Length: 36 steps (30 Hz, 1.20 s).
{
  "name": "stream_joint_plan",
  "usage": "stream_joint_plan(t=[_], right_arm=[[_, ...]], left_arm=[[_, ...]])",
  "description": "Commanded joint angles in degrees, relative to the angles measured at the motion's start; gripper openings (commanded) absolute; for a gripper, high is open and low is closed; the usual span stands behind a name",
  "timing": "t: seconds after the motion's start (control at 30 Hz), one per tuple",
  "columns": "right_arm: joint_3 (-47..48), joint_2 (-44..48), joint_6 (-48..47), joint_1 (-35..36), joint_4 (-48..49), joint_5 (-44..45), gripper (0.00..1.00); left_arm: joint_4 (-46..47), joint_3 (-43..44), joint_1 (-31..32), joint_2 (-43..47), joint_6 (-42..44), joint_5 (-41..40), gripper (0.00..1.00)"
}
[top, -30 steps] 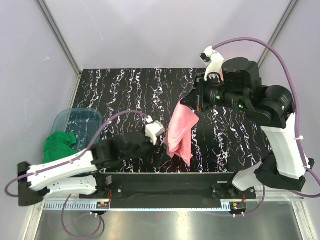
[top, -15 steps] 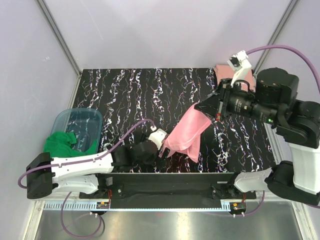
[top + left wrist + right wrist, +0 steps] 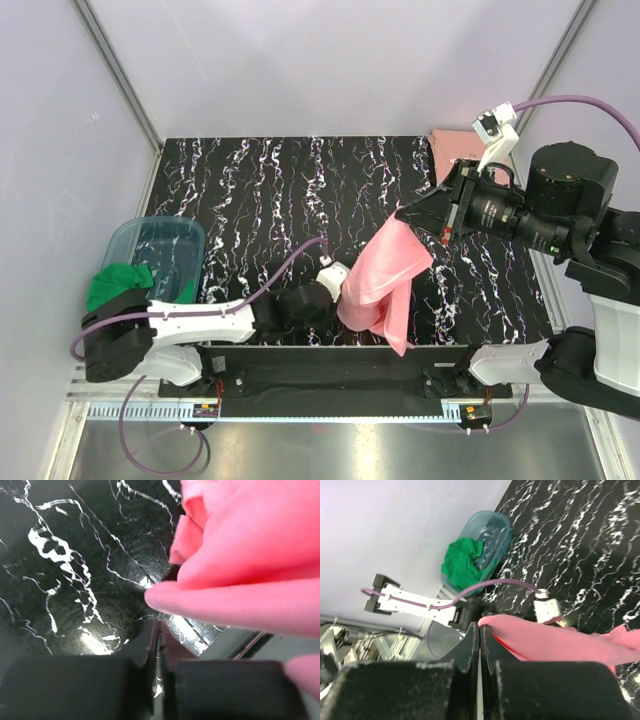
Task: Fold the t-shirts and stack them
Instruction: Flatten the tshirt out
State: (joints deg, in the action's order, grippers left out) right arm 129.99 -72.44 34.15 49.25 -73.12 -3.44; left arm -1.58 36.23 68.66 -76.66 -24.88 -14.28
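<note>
Top external view, and the right gripper (image 3: 403, 214) is up over the right half of the table (image 3: 250, 190), jaws clamped on a top corner of the pink t-shirt (image 3: 380, 275). That shirt hangs from the pinch in a long bunched drape, running down toward the near edge, right of centre. Whether its lowest fold touches the table, I cannot tell from here.

Right wrist view confirms the grip: both black jaws pressed flat together, a pink edge caught right at their tips, the rest of the cloth streaming off to the right.

Now the left arm (image 3: 200, 320), stretched low along the near edge from the left, its wrist right up against the left side of the hanging cloth. Left wrist view gives us the left gripper (image 3: 157, 626): jaws drawn in to a thin slit, a rounded pink fold sitting right at the tips, more cloth bulging above and to the right. Is any fabric pinched in there? Cannot tell; the fold hides the very tips.

Over at the far right corner, the salmon t-shirt (image 3: 452, 152) lies on the table, half hidden behind the right arm (image 3: 560, 200), well apart from the pink one. At the left edge sits a blue bin (image 3: 165, 240), a green cloth (image 3: 115, 285) spilling over its near rim.
</note>
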Motion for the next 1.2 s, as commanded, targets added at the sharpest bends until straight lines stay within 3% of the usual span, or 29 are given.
stream_joint_plan(t=[0.0,0.2,0.23,0.27,0.3,0.4,0.7,0.83,0.9,0.97,1.0,1.03,1.07,1.17], right_arm=[[0.26,2.56,0.4,0.32,2.02,4.66,0.0],[-0.97,3.19,-1.01,0.4,0.26,9.34,0.0],[-0.97,3.1,-1.02,0.32,1.31,8.9,0.0],[-0.62,3.01,-0.84,0.4,1.75,7.67,0.0],[-0.27,2.66,-0.58,0.4,2.19,7.14,0.0],[0.61,2.22,0.47,0.32,3.42,5.2,0.0],[-0.27,3.71,3.99,0.32,8.61,-1.04,0.0],[-0.62,3.89,5.31,0.32,9.05,-1.21,0.0],[-1.23,4.15,6.01,0.4,9.66,-1.3,0.0],[-1.15,4.15,6.1,0.32,9.4,-0.87,0.0],[-0.97,4.07,5.84,0.32,9.23,-0.69,0.0],[-0.8,4.07,5.58,0.4,8.36,-0.08,0.0],[-0.45,3.89,4.36,0.32,7.83,0.36,0.0],[-1.66,4.32,0.58,0.32,3.96,3.08,0.0]], left_arm=[[2.04,1.92,-1.25,5.72,-1.39,-1.0,0.0],[-7.64,-0.54,-5.37,23.82,-2.89,-2.6,0.0],[-7.3,-0.89,-5.64,25.23,-2.89,-1.2,0.08],[-6.77,-2.11,-5.73,26.38,-3.15,2.03,0.58],[-5.98,-2.91,-5.65,26.65,-3.76,3.46,0.74],[1.13,-7.12,-5.56,25.87,-3.33,10.58,0.96],[16.78,-4.59,-5.65,9.8,4.31,21.91,0.99],[22.13,-2.04,-5.91,2.77,5.11,22.63,0.99],[23.55,-0.73,-6.79,0.73,5.46,24.73,0.96],[23.21,1.56,-8.27,-1.46,5.29,27.28,0.72],[22.86,2.0,-8.98,-1.73,5.02,27.73,0.58],[20.85,2.44,-9.68,-1.65,4.5,27.47,0.35],[19.18,2.79,-11.34,-1.39,3.97,25.55,0.01],[9.69,2.27,-15.12,3.78,4.05,20.37,0.0]])
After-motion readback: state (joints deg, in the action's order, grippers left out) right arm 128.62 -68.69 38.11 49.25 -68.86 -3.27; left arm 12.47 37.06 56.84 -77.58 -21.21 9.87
